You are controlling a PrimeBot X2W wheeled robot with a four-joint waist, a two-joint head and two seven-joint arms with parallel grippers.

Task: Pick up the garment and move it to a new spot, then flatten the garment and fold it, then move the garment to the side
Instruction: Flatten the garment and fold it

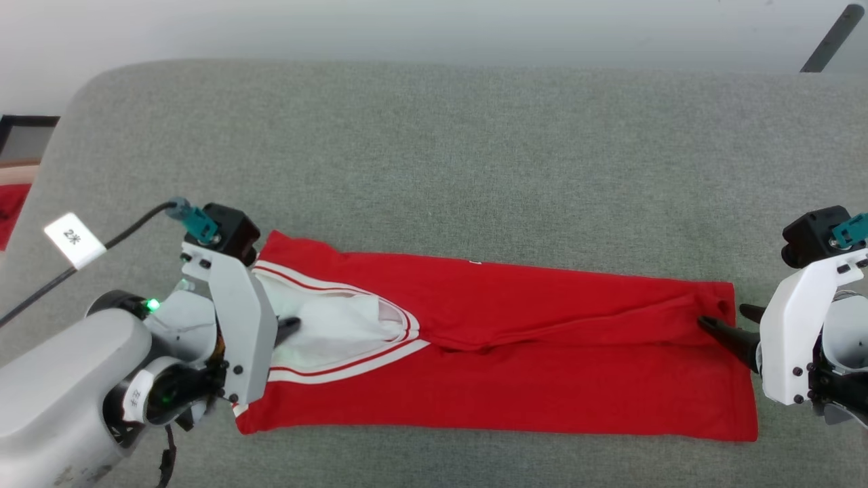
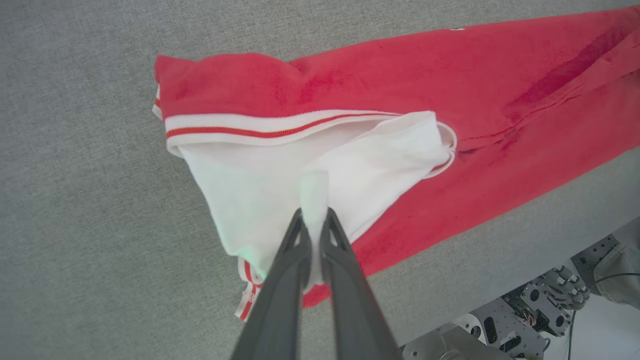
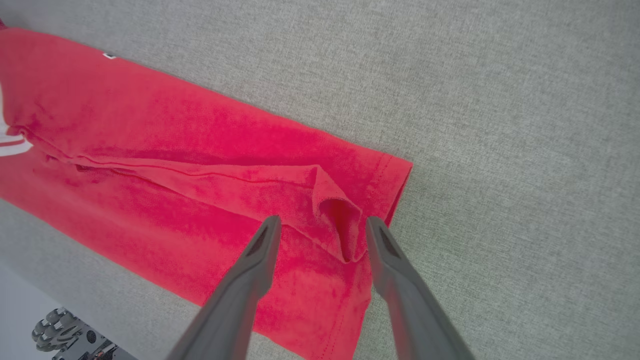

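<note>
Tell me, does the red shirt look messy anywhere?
Yes. The garment is folded long, but its white sleeve is bunched and pinched in the shut left jaws, and a small red flap at the hem stands puckered between the open right jaws.

light: bright, even | shadows: faint, soft | glare: none | focus: sharp, near fingers (image 2: 280, 300) slightly soft

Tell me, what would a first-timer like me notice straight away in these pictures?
The bright red shirt, folded into a long strip across the grey padded surface, grabs the eye first. At its left end the left end effector is pinched shut on the white sleeve. At the right end the right end effector stands open astride a small raised fold of the hem.
</note>
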